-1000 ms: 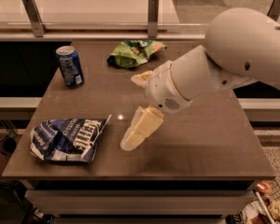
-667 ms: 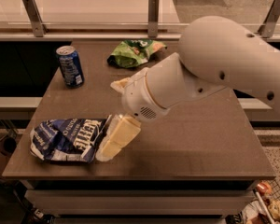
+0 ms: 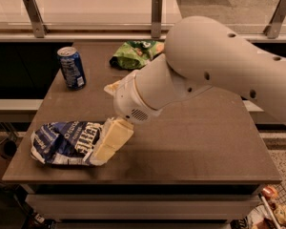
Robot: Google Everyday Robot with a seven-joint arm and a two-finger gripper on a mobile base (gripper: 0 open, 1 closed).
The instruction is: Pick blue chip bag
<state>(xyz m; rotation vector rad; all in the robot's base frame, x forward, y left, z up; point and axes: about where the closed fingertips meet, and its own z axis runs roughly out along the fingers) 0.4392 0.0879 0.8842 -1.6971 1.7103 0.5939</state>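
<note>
The blue chip bag [image 3: 62,142] lies flat near the table's front left corner, a wrinkly dark blue and white bag with white lettering. My gripper [image 3: 104,128] is at the bag's right edge, low over the table. One cream finger [image 3: 112,140] hovers above the bag's right end. The other finger [image 3: 110,87] shows further back, clear of the bag. The jaws stand apart and hold nothing. My large white arm [image 3: 214,66] reaches in from the right and hides part of the table behind it.
A blue soda can [image 3: 72,67] stands upright at the back left. A green chip bag [image 3: 136,54] lies at the back middle, partly behind my arm. The brown table [image 3: 205,142] has its front edge close to the bag. A railing with metal posts [image 3: 156,8] runs behind.
My arm has swung left and down towards the front. The gripper went from mid-table to the blue chip bag's right edge. The bag, can and green bag have not moved.
</note>
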